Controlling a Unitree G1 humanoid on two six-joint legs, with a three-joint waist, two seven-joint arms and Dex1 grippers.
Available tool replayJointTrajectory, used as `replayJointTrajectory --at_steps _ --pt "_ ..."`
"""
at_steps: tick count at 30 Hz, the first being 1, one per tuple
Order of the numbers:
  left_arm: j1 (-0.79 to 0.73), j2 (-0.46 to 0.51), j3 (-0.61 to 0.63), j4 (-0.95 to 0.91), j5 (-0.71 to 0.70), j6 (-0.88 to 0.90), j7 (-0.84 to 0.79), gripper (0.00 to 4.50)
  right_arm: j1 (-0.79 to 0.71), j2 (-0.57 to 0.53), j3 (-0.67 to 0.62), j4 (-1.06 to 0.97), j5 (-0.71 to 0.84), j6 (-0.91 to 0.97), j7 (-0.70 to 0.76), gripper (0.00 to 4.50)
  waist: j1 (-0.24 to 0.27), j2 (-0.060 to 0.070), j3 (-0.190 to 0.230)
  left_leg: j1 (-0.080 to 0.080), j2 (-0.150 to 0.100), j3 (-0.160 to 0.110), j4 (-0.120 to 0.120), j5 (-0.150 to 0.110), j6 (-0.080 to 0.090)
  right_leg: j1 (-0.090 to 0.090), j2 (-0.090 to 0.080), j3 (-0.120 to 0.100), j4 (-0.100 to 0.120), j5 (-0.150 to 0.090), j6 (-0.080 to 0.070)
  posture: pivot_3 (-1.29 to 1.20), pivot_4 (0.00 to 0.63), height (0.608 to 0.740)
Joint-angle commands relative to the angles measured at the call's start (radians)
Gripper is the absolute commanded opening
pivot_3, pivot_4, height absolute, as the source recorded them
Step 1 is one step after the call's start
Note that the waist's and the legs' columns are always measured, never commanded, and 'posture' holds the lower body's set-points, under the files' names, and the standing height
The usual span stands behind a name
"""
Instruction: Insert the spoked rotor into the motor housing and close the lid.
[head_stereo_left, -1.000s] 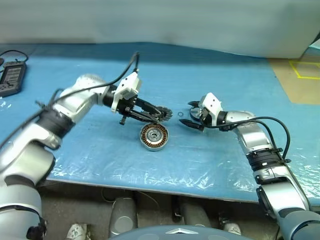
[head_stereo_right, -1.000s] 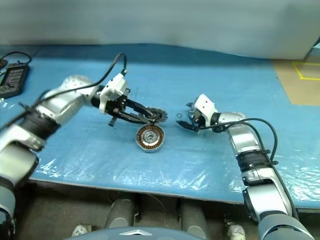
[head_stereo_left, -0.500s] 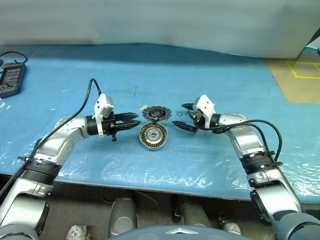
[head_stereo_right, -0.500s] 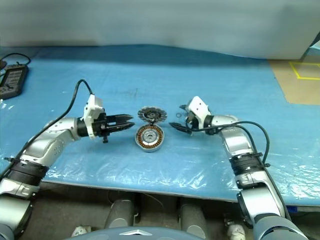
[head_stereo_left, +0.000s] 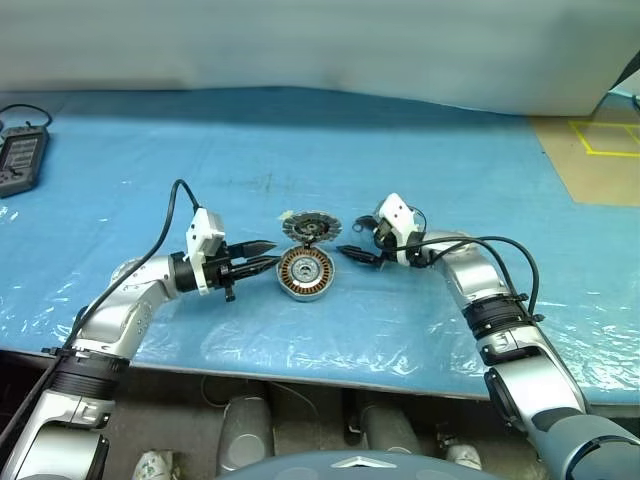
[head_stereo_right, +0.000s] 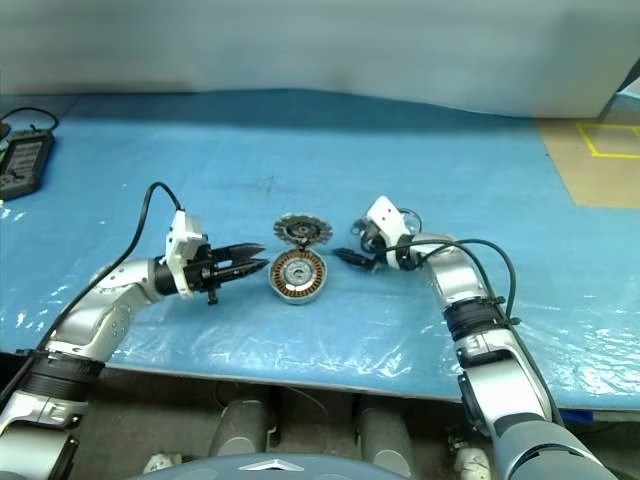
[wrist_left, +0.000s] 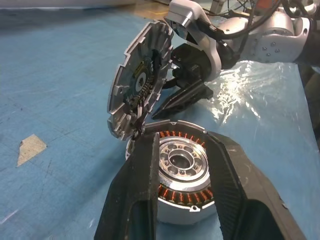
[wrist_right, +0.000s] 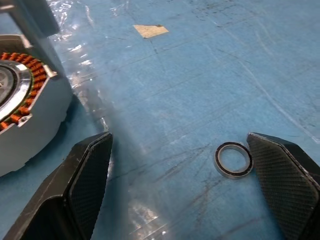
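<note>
Just ahead of the left gripper (head_stereo_left: 266, 257), the motor housing (head_stereo_left: 305, 272) lies flat on the blue-covered worktop (head_stereo_left: 420, 150). Its copper windings and silver hub face up, uncovered. The left fingers are level and point at its near rim. They are partly open with nothing between them, and they stop just short of the housing.

Beyond the housing, the lid (wrist_left: 137, 87) stands tilted on edge. Its lower rim rests against the housing's far rim, and its ribbed face with the dark centre is turned towards the left fingers.

The right gripper (wrist_right: 179, 137) is on the housing's other side, near the propped lid. Its fingers are spread wide and empty, with the tips low over the worktop. A small loose ring (wrist_right: 233, 159) lies on the sheet just inside one of those fingers, and the housing's wall sits off to the side of the other.

The step in hand looks like the right gripper going down to pick up the small ring, while the lid is only leaning and nothing covers the hub. Whether that ribbed disc carries the rotor on its hidden face cannot be told.

The next move likely calls for the right gripper to close on the small ring. The right fingers should come down around the ring first.
</note>
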Motion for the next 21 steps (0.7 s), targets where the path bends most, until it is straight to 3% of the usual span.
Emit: replayJointTrajectory --at_steps 1,5,6,8,13,16,21 --pt "0.023 0.003 0.029 -0.035 0.021 -0.034 -0.036 1.51 -0.017 0.003 -0.028 0.024 0.002 -0.02 -0.018 4.5 0.001 0.0 0.0 0.0 0.0 0.0 0.0 0.0 0.0 0.0 0.0 0.0 0.0 0.0 0.0 0.0 0.15 0.74" --pt "0.041 0.001 0.034 -0.01 0.056 -0.071 -0.056 1.51 -0.017 0.005 -0.026 0.041 0.002 -0.02 -0.013 4.5 0.001 0.0 0.0 0.0 0.0 0.0 0.0 0.0 0.0 0.0 0.0 0.0 0.0 0.0 0.0 0.0 0.15 0.74" --pt "0.049 -0.002 0.036 -0.009 0.061 -0.082 -0.059 1.53 -0.016 0.005 -0.025 0.045 0.0 -0.019 -0.012 4.31 0.001 0.0 0.0 0.0 0.0 0.0 0.0 0.0 0.0 0.0 0.0 0.0 0.0 0.0 0.0 0.0 0.15 0.74" --pt "0.063 -0.009 0.039 -0.01 0.069 -0.098 -0.064 1.54 -0.011 0.002 -0.024 0.048 -0.002 -0.014 -0.01 3.85 0.001 0.0 0.0 0.0 0.0 0.0 0.0 0.0 0.0 0.001 0.0 0.0 0.0 0.0 0.0 0.0 0.15 0.74" --pt "0.087 -0.023 0.036 -0.016 0.086 -0.127 -0.074 1.54 0.003 0.003 -0.013 0.049 -0.015 -0.01 -0.013 2.14 0.001 0.0 0.0 0.0 0.001 0.0 0.0 0.0 0.0 0.001 0.0 0.0 0.0 0.0 0.0 0.0 0.15 0.74" --pt "0.094 -0.031 0.029 -0.014 0.108 -0.14 -0.072 1.54 0.001 0.005 -0.016 0.059 -0.017 -0.008 -0.017 2.14 0.001 0.0 0.0 0.001 0.001 0.0 0.0 0.0 0.0 0.001 0.0 0.0 0.0 0.0 0.0 0.0 0.15 0.74" --pt "0.094 -0.046 0.025 -0.02 0.128 -0.147 -0.069 1.54 0.013 -0.004 -0.021 0.048 -0.017 -0.006 -0.017 0.58 0.001 0.0 0.0 0.001 0.001 0.0 0.0 0.0 0.0 0.001 0.0 0.0 0.0 0.0 0.0 0.0 0.15 0.74"
